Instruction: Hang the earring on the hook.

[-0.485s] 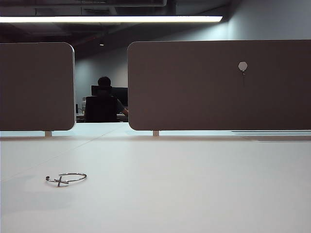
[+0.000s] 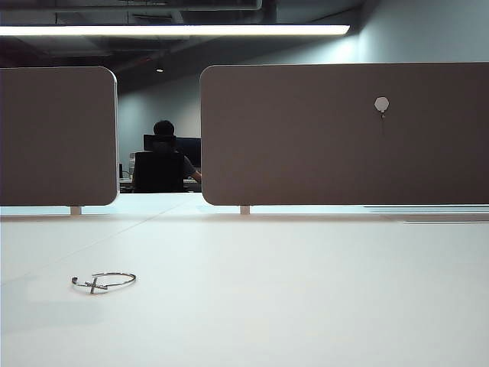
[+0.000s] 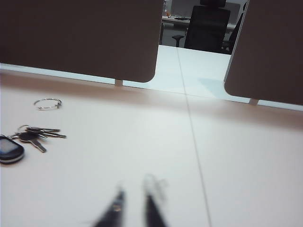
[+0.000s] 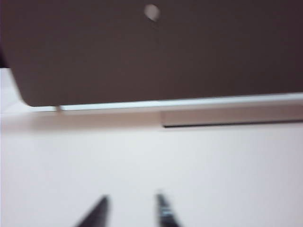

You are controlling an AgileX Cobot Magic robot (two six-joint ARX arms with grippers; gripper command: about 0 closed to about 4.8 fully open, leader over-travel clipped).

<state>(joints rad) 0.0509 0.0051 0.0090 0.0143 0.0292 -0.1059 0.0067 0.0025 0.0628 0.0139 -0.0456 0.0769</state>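
The earring [image 2: 103,281], a thin silver hoop with a small dark cross, lies flat on the white table at the near left. It also shows far ahead of my left gripper [image 3: 134,195] as the small earring [image 3: 47,103]. That gripper hovers high over bare table, its blurred tips nearly together with nothing between them. The hook [image 2: 381,104] is a pale hexagonal pad with a short prong, high on the right brown panel [image 2: 306,145]. My right gripper [image 4: 132,201] is open and empty, facing that panel and the hook [image 4: 151,12]. Neither gripper appears in the exterior view.
A bunch of keys with a dark fob [image 3: 23,139] lies on the table near the earring. A second brown panel [image 2: 57,138] stands at the back left, with a gap between the two panels. A person sits at a desk beyond the gap.
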